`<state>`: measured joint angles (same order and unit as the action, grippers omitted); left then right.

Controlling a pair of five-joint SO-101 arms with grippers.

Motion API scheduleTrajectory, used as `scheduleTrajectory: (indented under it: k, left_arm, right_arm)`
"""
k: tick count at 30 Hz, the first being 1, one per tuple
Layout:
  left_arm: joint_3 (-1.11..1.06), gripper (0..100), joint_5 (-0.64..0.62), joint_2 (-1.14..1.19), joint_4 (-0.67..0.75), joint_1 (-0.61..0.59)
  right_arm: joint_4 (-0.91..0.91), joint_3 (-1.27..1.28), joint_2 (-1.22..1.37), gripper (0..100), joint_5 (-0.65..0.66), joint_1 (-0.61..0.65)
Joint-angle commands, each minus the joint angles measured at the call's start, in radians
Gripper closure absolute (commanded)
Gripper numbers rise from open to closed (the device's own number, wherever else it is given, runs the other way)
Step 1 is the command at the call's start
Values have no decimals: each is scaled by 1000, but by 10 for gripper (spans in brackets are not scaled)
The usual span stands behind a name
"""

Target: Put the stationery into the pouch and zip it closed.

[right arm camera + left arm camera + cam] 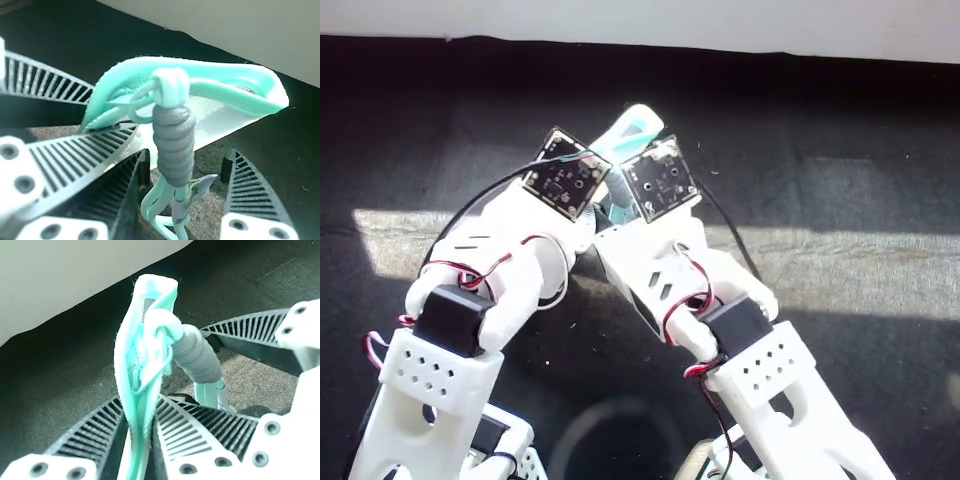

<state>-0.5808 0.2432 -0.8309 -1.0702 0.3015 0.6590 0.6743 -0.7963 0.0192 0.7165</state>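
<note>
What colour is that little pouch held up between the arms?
The soft fabric pouch is mint green with a white mesh side, clearest in the right wrist view.

Two white plastic arms (pixel 490 290) hem the mint mesh pouch (pixel 635 128) near the black table's (pixel 860 180) far edge; only the right claw seems open

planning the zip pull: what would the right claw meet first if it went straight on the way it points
Probably the grey zip pull, hanging between the right claw's open jaws, with the mint pouch just behind it; depth is hard to judge.
</note>
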Motion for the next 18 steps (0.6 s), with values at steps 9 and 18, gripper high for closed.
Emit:
scheduleTrajectory:
  k: [9, 18]
  left_arm:
    - [-4, 988, -8, 12, -12, 13]
    - [-4, 988, -8, 12, -12, 16]
  right_arm:
    - [16, -90, -85, 760, 77, 12]
    - [-48, -90, -101, 760, 74, 7]
